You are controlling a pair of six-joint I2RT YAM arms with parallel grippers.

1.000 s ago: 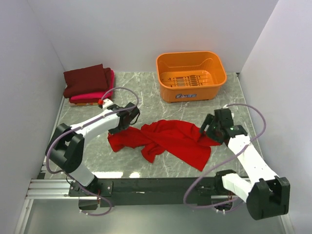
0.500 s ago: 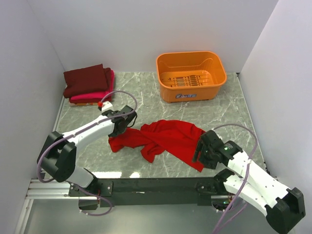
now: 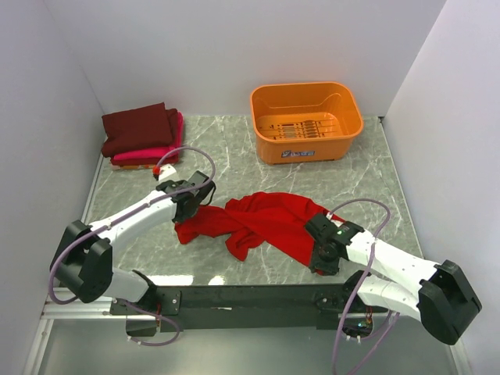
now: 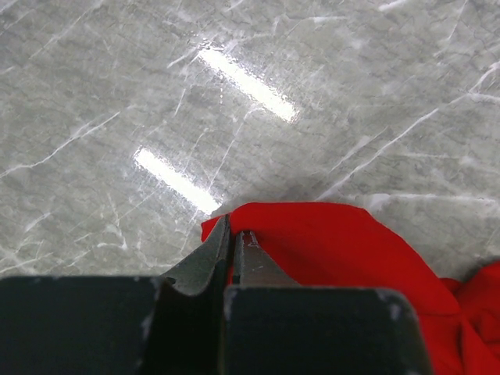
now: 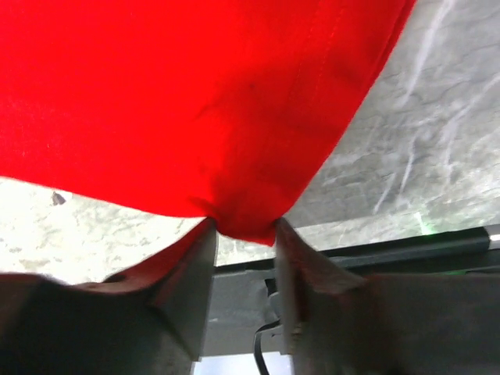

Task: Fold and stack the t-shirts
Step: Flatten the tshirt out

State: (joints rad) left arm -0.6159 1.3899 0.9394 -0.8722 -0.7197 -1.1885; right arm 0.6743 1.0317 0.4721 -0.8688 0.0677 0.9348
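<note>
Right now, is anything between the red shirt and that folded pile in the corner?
Nothing visible: only the left pincer, gripping the red shirt on the side facing the folded pile. The orange basket stands aside.

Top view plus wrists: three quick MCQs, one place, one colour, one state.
1. The stack lies: A) far left corner B) far right corner C) near edge.
2. Its top shirt is: A) pink B) maroon C) red.
3. The left gripper is: A) open B) clear of cloth C) shut on the red shirt.
Answers: 1 A, it shows far left in the top view. 2 B, maroon lies over pink. 3 C, the left wrist view shows the jaws closed on the red edge.
</note>
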